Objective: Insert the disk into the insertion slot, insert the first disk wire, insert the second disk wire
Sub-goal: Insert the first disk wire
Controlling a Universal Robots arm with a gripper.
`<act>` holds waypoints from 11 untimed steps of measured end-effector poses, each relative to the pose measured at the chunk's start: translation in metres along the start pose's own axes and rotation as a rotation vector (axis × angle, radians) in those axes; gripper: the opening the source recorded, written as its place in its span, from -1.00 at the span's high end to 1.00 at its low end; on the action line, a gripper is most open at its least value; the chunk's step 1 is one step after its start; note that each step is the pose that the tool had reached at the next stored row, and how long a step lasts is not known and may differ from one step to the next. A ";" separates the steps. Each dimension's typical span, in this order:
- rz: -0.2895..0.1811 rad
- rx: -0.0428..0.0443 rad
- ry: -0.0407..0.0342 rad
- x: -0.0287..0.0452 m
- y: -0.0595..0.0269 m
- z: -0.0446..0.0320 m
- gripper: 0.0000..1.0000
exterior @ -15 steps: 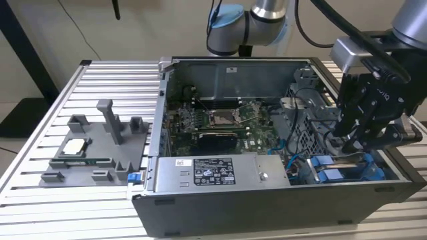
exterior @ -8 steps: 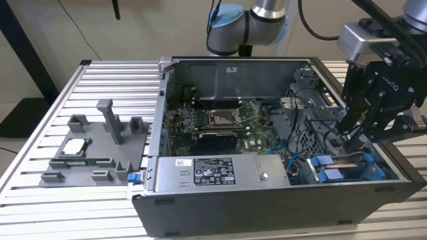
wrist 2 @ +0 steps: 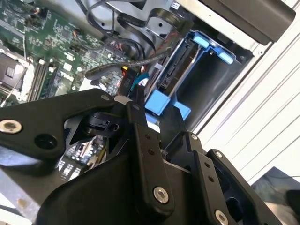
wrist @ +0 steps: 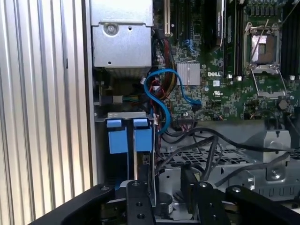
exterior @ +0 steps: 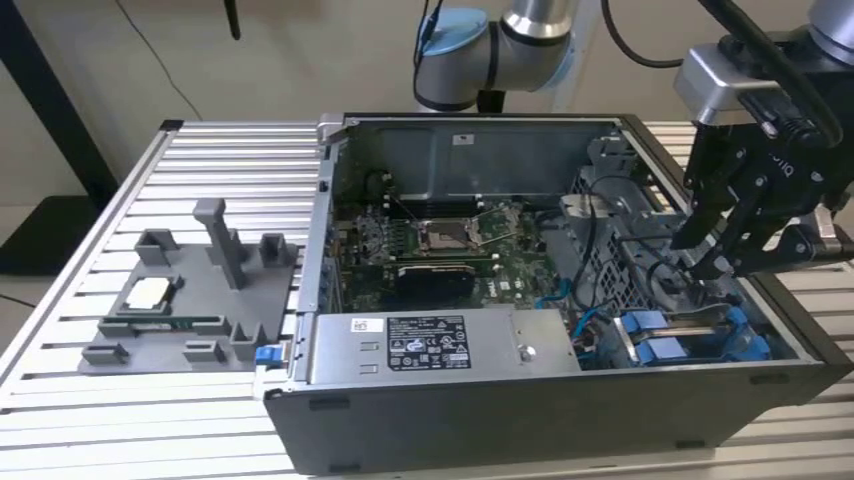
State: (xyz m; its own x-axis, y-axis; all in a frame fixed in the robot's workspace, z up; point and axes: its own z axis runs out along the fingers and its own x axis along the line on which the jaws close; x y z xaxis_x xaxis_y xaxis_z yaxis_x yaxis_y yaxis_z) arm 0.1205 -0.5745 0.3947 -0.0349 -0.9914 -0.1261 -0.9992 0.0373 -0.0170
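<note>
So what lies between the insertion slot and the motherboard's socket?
In the first wrist view, a looped blue cable lies between the insertion slot and the socket.

— What is the ribbed silvery table (exterior: 200, 150) made of?
— Metal, by the look: brushed, with a dull sheen. The grey moulded holder block (exterior: 200, 300) on it is matt plastic.
— And the dark grey box-shaped computer case (exterior: 534, 420)?
— Sheet metal, smooth and matt outside, paler within. The green circuit board (wrist: 220, 89) has a slight gloss.
— The insertion slot (exterior: 694, 340)?
— Smooth bright blue plastic fittings (wrist: 117, 140) beside perforated grey metal sheet (wrist: 206, 157). The thin blue cable (wrist: 161, 93) is glossy. The silver-grey power box (wrist: 122, 42) is satin metal under a paper sticker (exterior: 427, 345).
</note>
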 end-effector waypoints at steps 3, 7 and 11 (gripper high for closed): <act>0.000 0.0000 -0.0030 -0.0002 0.0000 -0.0013 0.18; 0.001 0.0019 -0.0193 -0.0003 -0.0002 -0.0024 0.18; 0.001 0.0039 -0.0216 -0.0010 -0.0002 -0.0052 0.18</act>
State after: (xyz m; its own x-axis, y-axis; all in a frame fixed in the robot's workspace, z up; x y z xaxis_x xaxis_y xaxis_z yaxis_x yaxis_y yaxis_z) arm 0.1207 -0.5741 0.3999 -0.0353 -0.9884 -0.1475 -0.9990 0.0388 -0.0207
